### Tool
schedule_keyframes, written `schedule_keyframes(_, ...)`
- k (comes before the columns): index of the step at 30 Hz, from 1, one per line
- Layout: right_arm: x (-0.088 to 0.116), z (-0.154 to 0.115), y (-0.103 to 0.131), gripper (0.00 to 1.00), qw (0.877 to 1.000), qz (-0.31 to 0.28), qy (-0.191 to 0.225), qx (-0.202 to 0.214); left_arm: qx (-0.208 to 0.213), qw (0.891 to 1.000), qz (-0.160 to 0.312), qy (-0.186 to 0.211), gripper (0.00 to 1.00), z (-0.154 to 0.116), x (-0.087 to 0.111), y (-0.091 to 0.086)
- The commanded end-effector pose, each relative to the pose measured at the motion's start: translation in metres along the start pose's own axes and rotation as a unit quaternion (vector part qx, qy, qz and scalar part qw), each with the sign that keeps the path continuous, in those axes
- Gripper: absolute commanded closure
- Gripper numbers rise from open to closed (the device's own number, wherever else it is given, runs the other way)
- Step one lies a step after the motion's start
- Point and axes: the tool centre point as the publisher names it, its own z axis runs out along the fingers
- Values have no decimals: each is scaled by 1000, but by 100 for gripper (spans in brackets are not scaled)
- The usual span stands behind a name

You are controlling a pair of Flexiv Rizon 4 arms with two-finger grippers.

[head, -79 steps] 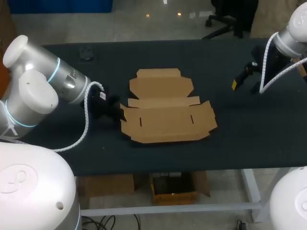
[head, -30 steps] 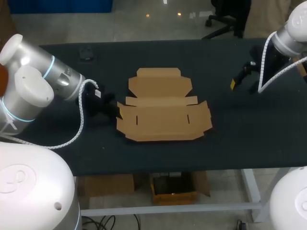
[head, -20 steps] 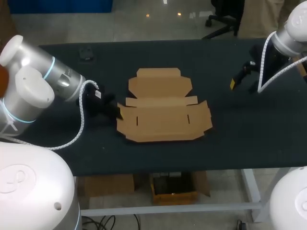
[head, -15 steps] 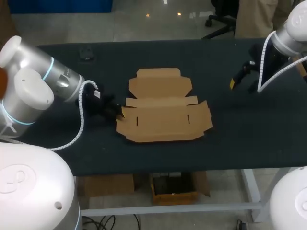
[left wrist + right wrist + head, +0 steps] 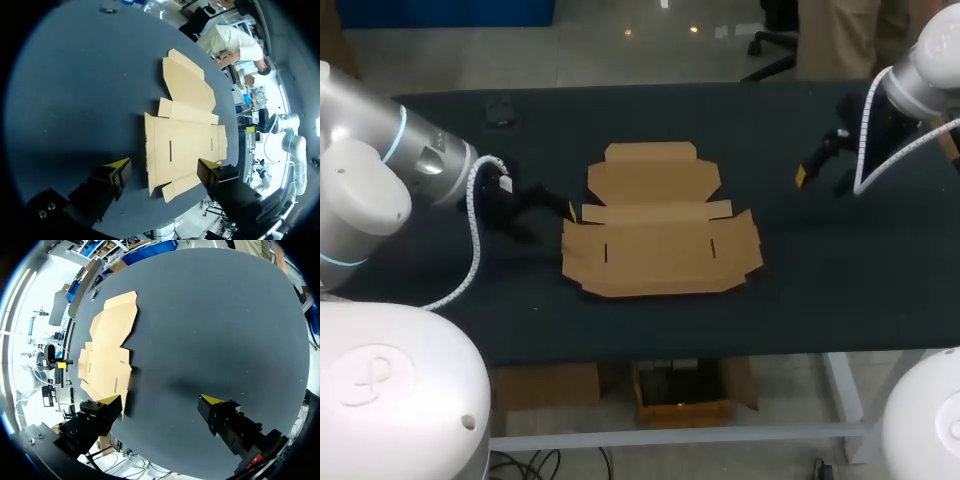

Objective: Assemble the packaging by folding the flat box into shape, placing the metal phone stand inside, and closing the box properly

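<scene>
**While the box lies flat, both end effectors are apart and hold nothing**

Head view: flat box sits unfolded at the centre of the frame on the dark table. Its lid panel points to the upper part of the frame, toward the far edge. The main panel with two slots is below it, and side flaps spread left and right.

Left end effector is at centre-left, just beside the box's left flap. One yellow tip shows near the flap's upper corner. Can't tell from this view whether it touches the cardboard.

Left wrist view: left end effector has its fingers wide apart. The near end of the box lies between and ahead of them. Neither tip is visibly pressed on the cardboard, so nothing is gripped.

Right end effector is in the upper right of the frame, well apart from the box, over bare table.

Right wrist view: right end effector has its fingers wide apart with only table surface between them. The box is ahead and off to the side of one finger.

A small dark item sits on the table in the upper left of the head frame, well away from the box. Too small to tell what it is.
</scene>
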Motion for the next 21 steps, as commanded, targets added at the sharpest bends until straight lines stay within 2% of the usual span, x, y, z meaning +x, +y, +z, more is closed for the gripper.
schedule_keyframes(1, 3, 3, 2, 0, 1000, -2, -2, -1, -12, 1000, 0, -3, 40, -18, 3, -7)
schedule_keyframes(2, 3, 4, 3, 0, 1000, -2, -3, -1, -13, 1000, 0, -1, 52, -21, 3, -9)
schedule_keyframes(6, 7, 6, 4, 0, 1000, -4, -3, -2, -13, 1000, 1, -1, 71, -32, 6, -15)
schedule_keyframes(8, 10, 7, 4, 0, 1000, -3, -7, -5, -12, 1000, 3, -5, 100, -37, 8, -17)
schedule_keyframes(14, 14, 8, 2, 0, 999, 4, -14, -32, -11, 1000, 2, -16, 100, -45, 8, -24)
schedule_keyframes(15, 14, 10, 2, 11, 999, 6, -16, -35, -13, 1000, 2, -15, 100, -45, 7, -25)
schedule_keyframes(16, 14, 11, 3, 50, 999, 6, -14, -41, -13, 1000, 2, -15, 100, -45, 7, -26)
schedule_keyframes(17, 14, 12, 4, 60, 999, 5, -10, -45, -15, 1000, 2, -14, 100, -45, 7, -27)
schedule_keyframes(19, 15, 14, 6, 99, 998, 10, -14, -55, -19, 1000, 3, -13, 100, -46, 6, -29)
schedule_keyframes(21, 16, 15, 9, 100, 998, 9, -10, -60, -21, 1000, 6, -12, 100, -46, 6, -31)
